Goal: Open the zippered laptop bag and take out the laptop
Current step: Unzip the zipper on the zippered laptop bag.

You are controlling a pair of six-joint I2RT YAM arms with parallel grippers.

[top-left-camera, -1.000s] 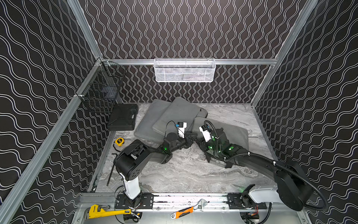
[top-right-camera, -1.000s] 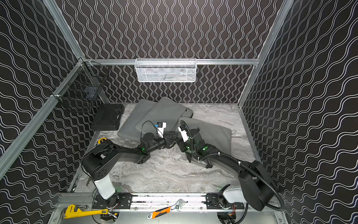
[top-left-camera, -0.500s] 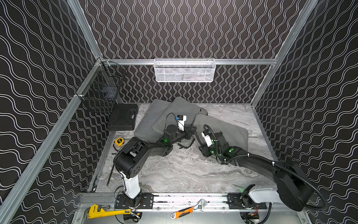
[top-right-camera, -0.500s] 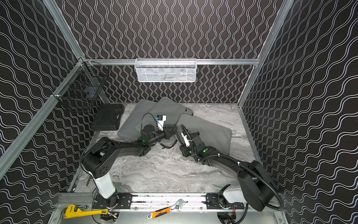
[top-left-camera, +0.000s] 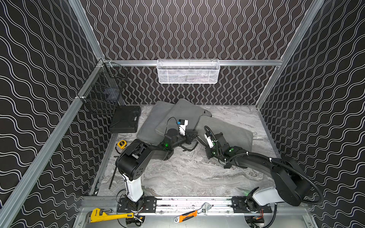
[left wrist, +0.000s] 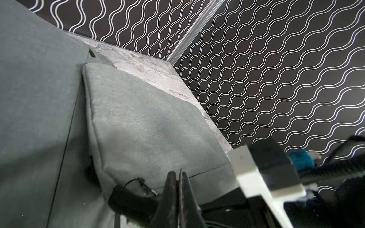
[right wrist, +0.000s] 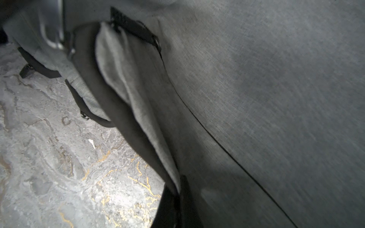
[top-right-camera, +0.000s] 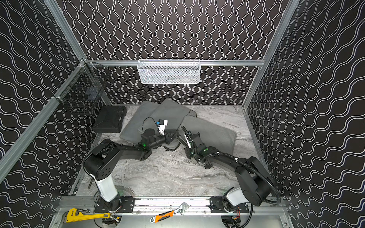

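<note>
A grey laptop bag (top-left-camera: pixel 231 134) (top-right-camera: pixel 213 132) lies flat at the right of the marble floor. My right gripper (top-left-camera: pixel 198 138) (right wrist: pixel 178 189) is at its near left corner, shut on the bag's loose edge flap (right wrist: pixel 126 84), grey fabric with a black band that runs into the jaws. My left gripper (top-left-camera: pixel 194 135) (left wrist: pixel 179 173) is shut just beside that same corner, only a thin sliver showing between its tips. A black zipper pull on a cord (left wrist: pixel 142 182) lies free on the bag (left wrist: pixel 138 122) next to it. The laptop is hidden.
Two more grey bags (top-left-camera: pixel 177 114) (top-left-camera: pixel 156 118) overlap at the back left. A black case (top-left-camera: pixel 125 121) and a yellow tape measure (top-left-camera: pixel 121 144) sit by the left wall. A white mesh basket (top-left-camera: pixel 187 72) and a black wire basket (top-left-camera: pixel 102 96) hang on the rails.
My right gripper stood open and has now shut on the bag's edge flap. It has come down and my left gripper has shifted a little toward the back, both meeting at the bag's corner.
</note>
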